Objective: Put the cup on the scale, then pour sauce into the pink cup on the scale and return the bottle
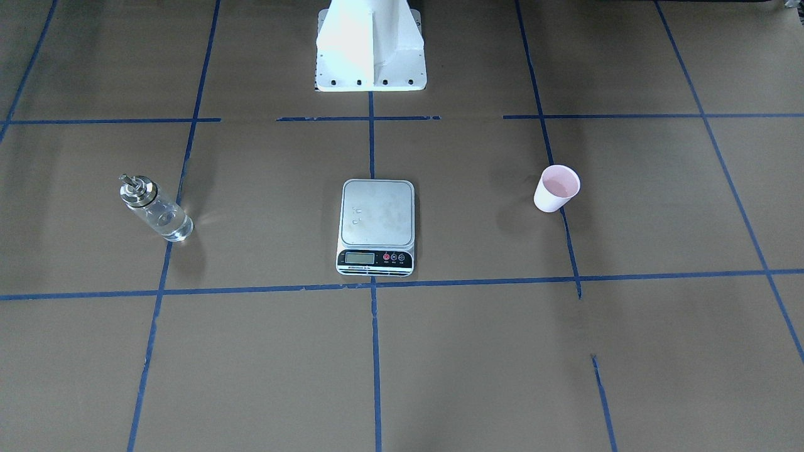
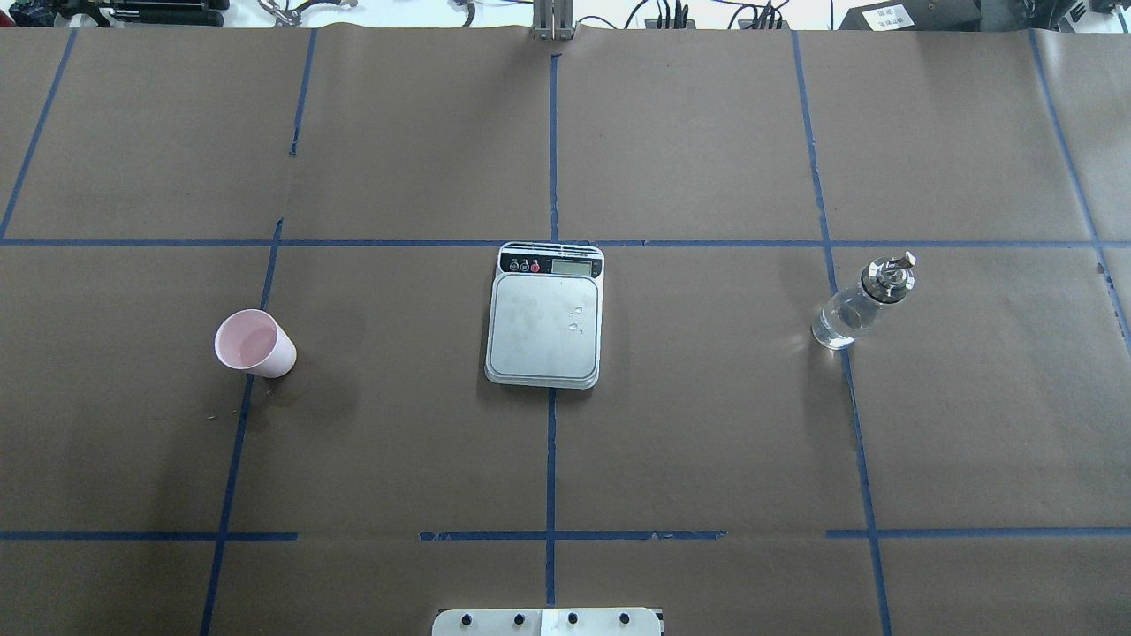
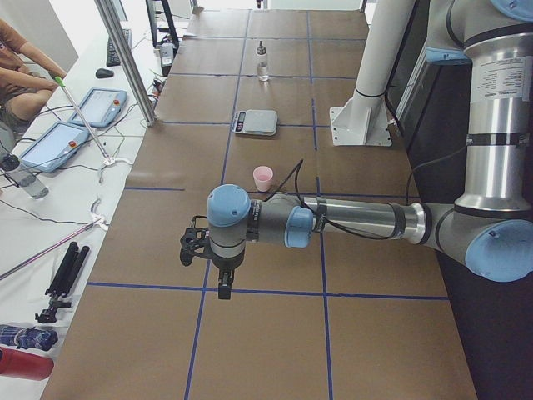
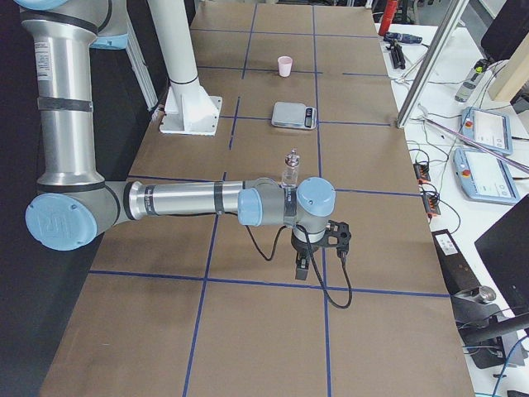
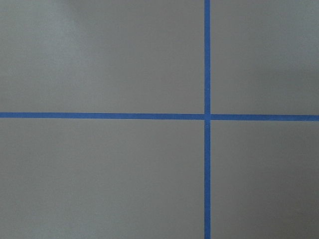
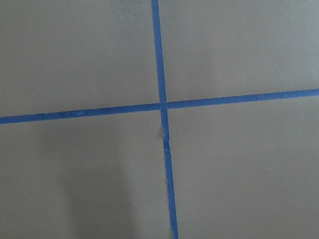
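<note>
Cup (image 2: 256, 344): it stands upright on the bench (image 2: 707, 442), well apart from the scale (image 2: 545, 327), on my left side of it, mouth up. I judge this placement hands the cup to my left arm.

Scale: it sits centrally in front of my base, with its display strip on the far edge, facing away from me. The platform carries nothing but a few small drops (image 2: 575, 320), so the first step is not yet done.

Bottle (image 2: 861, 300): it stands upright, well apart from the scale on my right side, capped, spout up. It is evidently reserved for my right arm.

Left claw (image 3: 223, 287): it hangs over bare bench beyond the cup, well away from the scale. It holds nothing, and I cannot tell how its jaws stand.

Right claw (image 4: 301, 269): it hangs likewise beyond the bottle with nothing in it, jaw setting also indeterminate.

Clearance: open bench lies all round the scale, cup and bottle, crossed only by blue tape lines (image 2: 550, 442). The bench's far edge, with cables, is well beyond the scale. I judge both approach paths unobstructed.
</note>
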